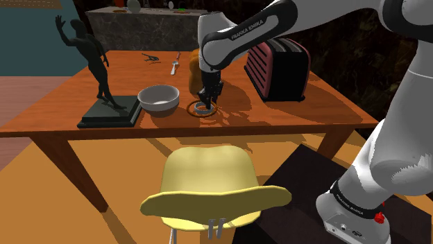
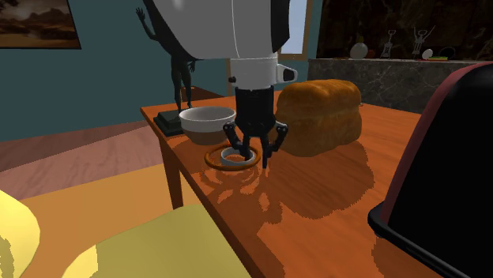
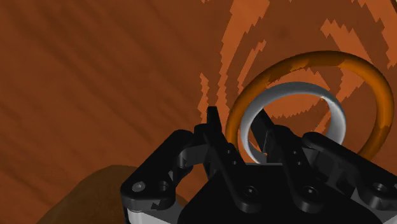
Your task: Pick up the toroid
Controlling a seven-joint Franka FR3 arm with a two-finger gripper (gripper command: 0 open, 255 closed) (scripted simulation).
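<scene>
Right under the wrist camera sits the gripper [image 3: 235,121]. Its two black fingers are drawn in narrow and clasp one side of the toroid [image 3: 382,105] between them, one finger outside the ring and the other inside it. The toroid reads to me as an orange ring with a grey ring [image 3: 337,111] set within it; I cannot tell whether the two are one piece. It lies on the reddish-brown table [image 3: 95,76].

In the shoulder view the gripper [image 1: 205,104] points straight down at the middle of the frame, with the toroid [image 1: 193,109] around its tips near the table's [image 1: 62,104] front edge. Just to the left of it stands a pale bowl [image 1: 159,99]. Just behind the arm is a brown loaf [image 1: 193,73]. Further left, a dark figurine [image 1: 94,59] stands on a dark slab. To the right of the gripper sits a toaster [image 1: 279,68] with a reddish slatted side. A yellow chair [image 1: 208,184] fills the lower middle, tucked in front of the table.

In the second exterior view the gripper [image 2: 251,155] comes down at the centre, its tips at the toroid [image 2: 212,160], which lies flat on the table [image 2: 316,205]. The bowl [image 2: 207,120] is just up and to the left of it, and the loaf [image 2: 320,114] is just to the right.
</scene>
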